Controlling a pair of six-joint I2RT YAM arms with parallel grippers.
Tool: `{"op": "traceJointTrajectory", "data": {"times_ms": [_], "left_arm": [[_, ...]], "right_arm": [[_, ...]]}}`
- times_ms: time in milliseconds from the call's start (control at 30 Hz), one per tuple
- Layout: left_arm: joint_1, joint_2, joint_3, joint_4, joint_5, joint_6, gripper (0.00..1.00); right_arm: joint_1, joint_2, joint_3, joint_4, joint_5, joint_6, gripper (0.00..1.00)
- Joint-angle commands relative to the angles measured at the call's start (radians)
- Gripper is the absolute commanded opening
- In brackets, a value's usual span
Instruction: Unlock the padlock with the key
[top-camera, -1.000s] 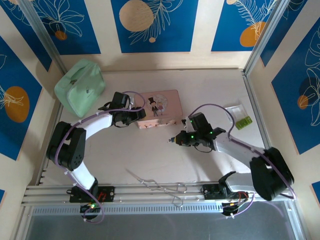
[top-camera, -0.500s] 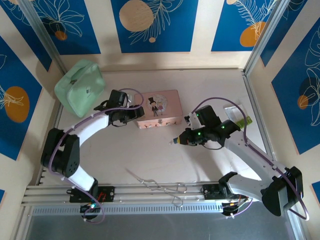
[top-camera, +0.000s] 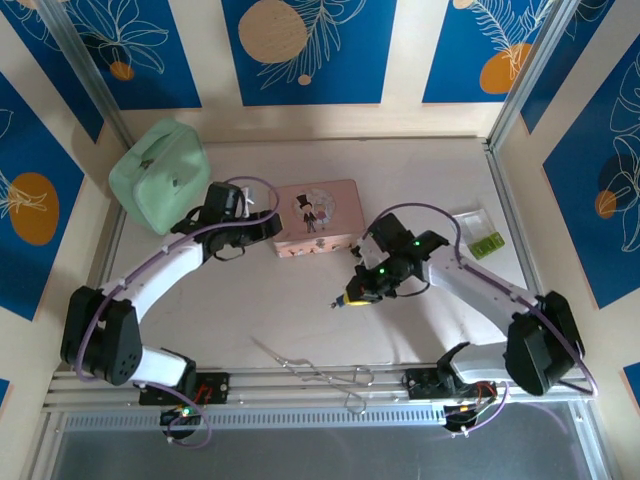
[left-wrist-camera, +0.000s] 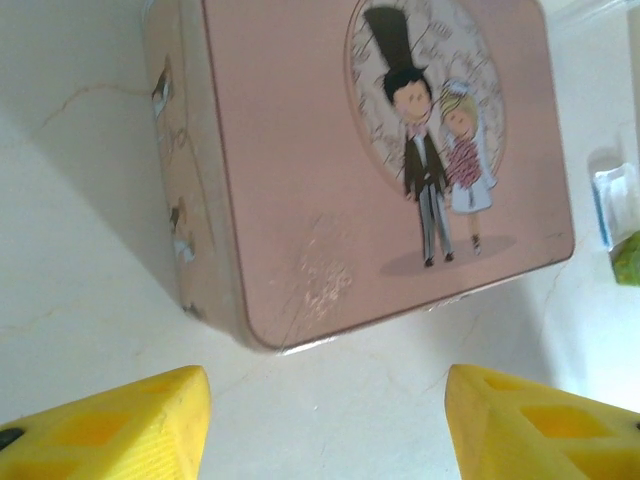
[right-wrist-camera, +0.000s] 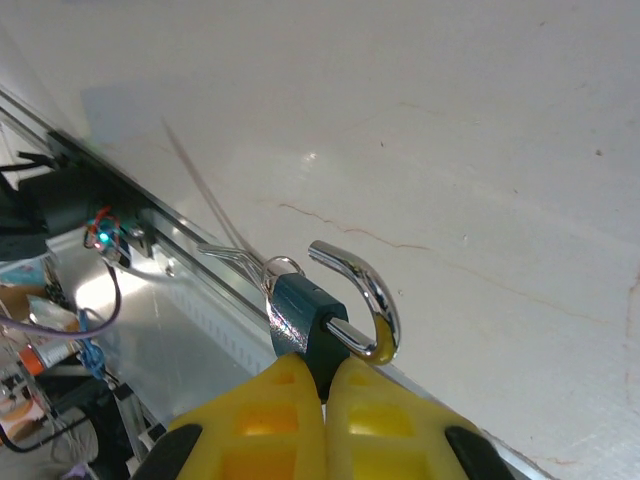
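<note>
One padlock (right-wrist-camera: 300, 318), shackle (right-wrist-camera: 381, 300) seemingly outward

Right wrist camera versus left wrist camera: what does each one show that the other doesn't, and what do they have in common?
Right wrist: the right claw is shut on the blue padlock, whose silver shackle curves like a hook with one end free. Thin metal forceps lie beyond it.
Left wrist: the left claw is open in front of the pink picture box, with a clear tray at the right edge.
Shared: the pale tabletop and each claw's own yellow fingers.
</note>
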Motion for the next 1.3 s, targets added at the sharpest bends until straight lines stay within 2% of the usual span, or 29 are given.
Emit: {"op": "traceJointTrajectory", "data": {"times_ms": [0,367,533,733,833,933,1100,1267], "left_arm": [[0.005,-0.027,-0.031,0.007,0.033,0.012,0.62],[0.005,-0.014,-0.089,0.064,0.063,-0.003,0.60],[0.006,-0.009,-0.094,0.068,0.063,0.002,0.59],[0.006,0.003,-0.084,0.073,0.068,0.000,0.60],[0.008,0.006,-0.078,0.067,0.066,0.004,0.60],[0.008,0.000,-0.081,0.063,0.064,0.005,0.60],[0.008,-0.016,-0.087,0.061,0.059,-0.001,0.61],[0.008,-0.031,-0.049,0.029,0.051,0.008,0.61]], "right_arm": [[0.022,0.080,0.062,-0.017,-0.052,-0.054,0.00],[0.075,0.388,0.208,-0.029,-0.039,-0.166,0.00],[0.135,0.436,0.208,-0.004,-0.016,-0.173,0.00],[0.132,0.490,0.195,0.017,0.034,-0.161,0.01],[0.118,0.509,0.189,0.034,0.050,-0.160,0.17],[0.107,0.512,0.185,0.045,0.072,-0.151,0.27],[0.101,0.477,0.191,0.041,0.125,-0.133,0.32],[0.098,0.360,0.217,0.024,0.199,-0.112,0.39]]}}
